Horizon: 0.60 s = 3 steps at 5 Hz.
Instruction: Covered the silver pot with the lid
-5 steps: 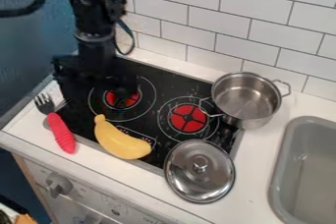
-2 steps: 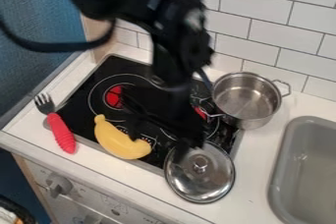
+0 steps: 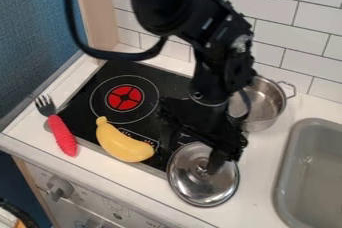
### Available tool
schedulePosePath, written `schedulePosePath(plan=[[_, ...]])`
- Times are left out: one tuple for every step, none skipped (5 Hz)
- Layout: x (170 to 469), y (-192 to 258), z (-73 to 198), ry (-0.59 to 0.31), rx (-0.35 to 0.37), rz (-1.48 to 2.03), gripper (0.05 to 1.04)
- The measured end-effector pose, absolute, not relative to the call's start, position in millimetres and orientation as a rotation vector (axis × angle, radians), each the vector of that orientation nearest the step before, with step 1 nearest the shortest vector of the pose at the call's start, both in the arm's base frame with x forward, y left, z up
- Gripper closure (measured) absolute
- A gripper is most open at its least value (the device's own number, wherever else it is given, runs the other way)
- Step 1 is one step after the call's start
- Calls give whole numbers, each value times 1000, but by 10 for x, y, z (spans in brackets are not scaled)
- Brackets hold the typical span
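Observation:
The gripper point(image 3: 192, 153) hangs open over the upper part of the silver lid point(image 3: 194, 189), one finger near the lid's left edge and the other in front of its knob. The lid lies with its knob up across the stove's front right edge and the white counter. Behind the arm, at the stove's right back corner, stands the silver pot point(image 3: 270, 101), uncovered, its left side hidden by the arm.
A yellow banana point(image 3: 123, 143) lies on the stove point(image 3: 103, 74) left of the lid. Farther left is a fork with a red handle point(image 3: 62, 135). The grey sink point(image 3: 287, 172) is at the right, and a tiled wall stands behind.
The arm has swung right and forward from the stove's left back side, bringing the open gripper over the lid. Lid, pot, banana and fork have stayed in place.

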<state>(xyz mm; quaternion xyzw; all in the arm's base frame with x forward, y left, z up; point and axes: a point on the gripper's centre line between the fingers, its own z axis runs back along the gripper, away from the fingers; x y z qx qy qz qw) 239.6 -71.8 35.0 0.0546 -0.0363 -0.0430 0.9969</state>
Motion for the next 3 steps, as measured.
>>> schedulePosePath(plan=[[2467,-793,207,-44,119,-117,83],[2495,-807,85,-17,129,-125,84],[2514,-818,17,-7,130,-134,136]])
